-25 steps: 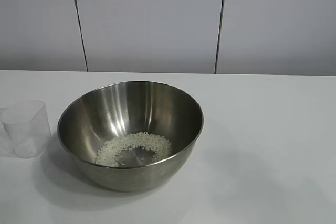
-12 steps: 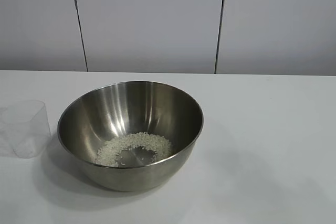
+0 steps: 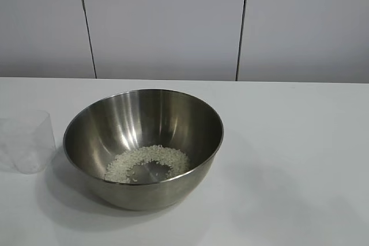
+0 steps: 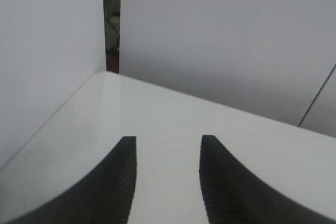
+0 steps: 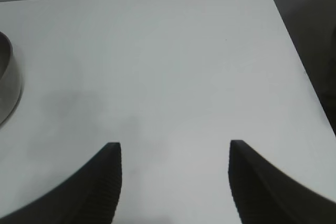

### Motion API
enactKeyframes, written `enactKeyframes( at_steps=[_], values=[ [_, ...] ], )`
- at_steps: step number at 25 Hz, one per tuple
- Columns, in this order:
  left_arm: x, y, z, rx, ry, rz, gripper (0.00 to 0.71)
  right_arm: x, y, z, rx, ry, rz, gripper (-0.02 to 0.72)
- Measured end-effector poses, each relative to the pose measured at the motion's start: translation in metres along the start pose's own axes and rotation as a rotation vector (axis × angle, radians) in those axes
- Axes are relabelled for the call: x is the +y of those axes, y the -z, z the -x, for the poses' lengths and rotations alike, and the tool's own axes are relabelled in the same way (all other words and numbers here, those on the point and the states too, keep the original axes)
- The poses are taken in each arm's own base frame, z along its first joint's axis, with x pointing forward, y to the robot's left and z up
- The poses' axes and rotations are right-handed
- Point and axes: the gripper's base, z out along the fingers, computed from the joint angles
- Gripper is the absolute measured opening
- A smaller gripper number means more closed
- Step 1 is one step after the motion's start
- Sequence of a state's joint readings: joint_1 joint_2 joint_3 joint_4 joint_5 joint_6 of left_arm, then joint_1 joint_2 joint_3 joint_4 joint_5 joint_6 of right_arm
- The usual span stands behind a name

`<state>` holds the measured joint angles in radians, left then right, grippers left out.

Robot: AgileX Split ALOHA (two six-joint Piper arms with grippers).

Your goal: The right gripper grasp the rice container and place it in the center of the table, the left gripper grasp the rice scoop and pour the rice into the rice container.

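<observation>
The rice container (image 3: pixel 143 147) sits a little left of the middle of the table (image 3: pixel 288 159) in the exterior view — a large round steel bowl, shiny, with soft vertical streaks of reflection down its inner wall. The rice (image 3: pixel 147 162) lies in its bottom as a loose ring of white grains around a bare patch of metal. Just beside the bowl, at the left edge of this view, stands the rice scoop (image 3: pixel 26 142), a small clear plastic cup, upright and apart from the bowl. It is so translucent against the white top that its outline is faint, and its left side is cut off by the edge of the view. Neither arm shows here.

In the left wrist view the left gripper (image 4: pixel 168 179) has its two dark fingers (image 4: pixel 118 182) spread apart with nothing between them. Beyond them lie only a bare corner of the table and the pale wall panels; bowl and scoop are out of sight.

In the right wrist view the right gripper (image 5: pixel 175 182) hangs over bare tabletop — its jaws stand wide and empty. Only a sliver of the rice container's rim and outer wall shows at the edge of this view, so its contents are hidden here.
</observation>
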<state>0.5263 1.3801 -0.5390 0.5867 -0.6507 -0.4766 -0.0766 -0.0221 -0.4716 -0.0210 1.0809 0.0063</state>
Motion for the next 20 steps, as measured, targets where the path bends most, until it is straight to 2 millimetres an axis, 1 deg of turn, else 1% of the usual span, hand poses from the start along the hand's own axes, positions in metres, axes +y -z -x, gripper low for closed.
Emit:
enactKeyframes(
  at_steps=[4,9,12,14,17,19,20],
  values=[
    [-0.027,0.033,0.040,-0.107,-0.039,-0.029,0.290,0.000,0.000,0.000,0.000,0.000,0.000,0.408],
    [-0.063,0.068,0.073,-0.110,-0.049,-0.066,0.290,0.000,0.000,0.000,0.000,0.000,0.000,0.408],
    [-0.082,0.100,0.098,-0.155,-0.063,-0.108,0.290,0.000,0.000,0.000,0.000,0.000,0.000,0.408],
    [-0.092,0.130,0.116,-0.206,-0.075,-0.149,0.290,0.000,0.000,0.000,0.000,0.000,0.000,0.408],
    [-0.094,0.176,0.133,-0.254,-0.121,-0.190,0.290,0.000,0.000,0.000,0.000,0.000,0.000,0.408],
    [-0.086,0.206,0.137,-0.263,-0.166,-0.206,0.290,0.000,0.000,0.000,0.000,0.000,0.000,0.408],
    [-0.082,0.218,0.137,-0.248,-0.185,-0.215,0.290,0.000,0.000,0.000,0.000,0.000,0.000,0.408]
  ],
)
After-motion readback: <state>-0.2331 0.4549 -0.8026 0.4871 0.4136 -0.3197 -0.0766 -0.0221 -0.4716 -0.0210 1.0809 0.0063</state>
